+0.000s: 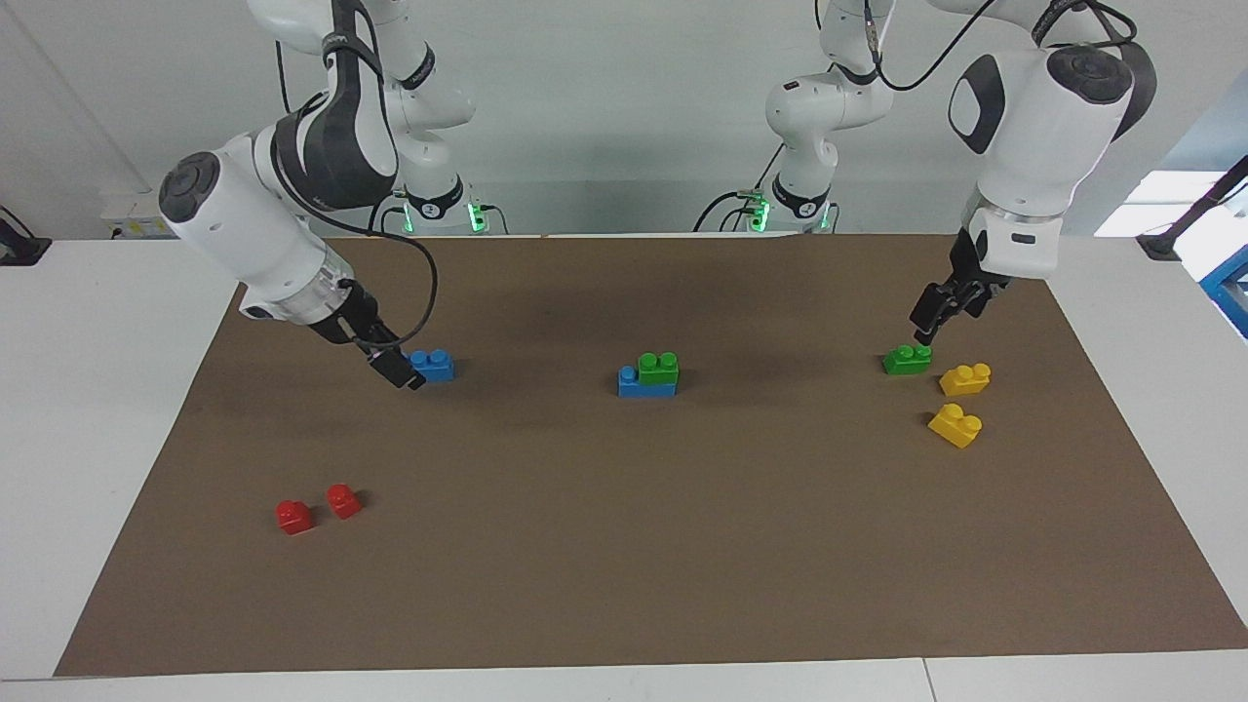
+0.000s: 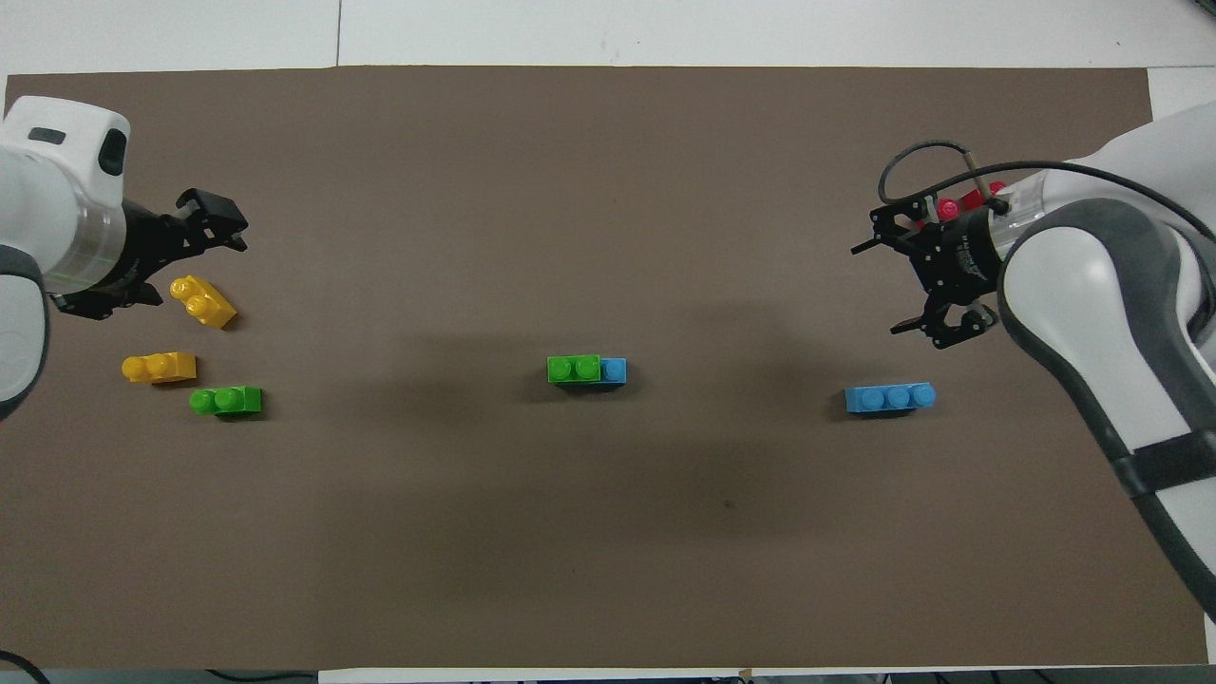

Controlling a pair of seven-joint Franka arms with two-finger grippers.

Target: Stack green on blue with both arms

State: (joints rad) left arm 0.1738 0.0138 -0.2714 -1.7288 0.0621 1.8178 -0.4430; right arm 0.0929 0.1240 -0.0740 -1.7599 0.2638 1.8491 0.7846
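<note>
Mid-worktop point(image 1: 624, 546), one green brick point(image 1: 658, 368) already sits on a blue brick point(image 1: 645, 387). The left pincer point(image 1: 924, 330), its fingers spread and empty, hangs high above the table near the loose green brick point(image 1: 907, 360) and two yellow bricks point(image 1: 963, 378). The right pincer point(image 1: 400, 372), also spread and empty, is high above the table near the second blue brick point(image 1: 433, 365).

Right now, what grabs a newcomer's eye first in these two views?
A green brick already sits on a blue brick mid-mat, covering two studs and leaving one bare. The right gripper hangs high near a loose blue brick at the right arm's end; the left gripper hangs high near a loose green brick and two yellow bricks at the left arm's end. Two red bricks lie apart from the rest.
</note>
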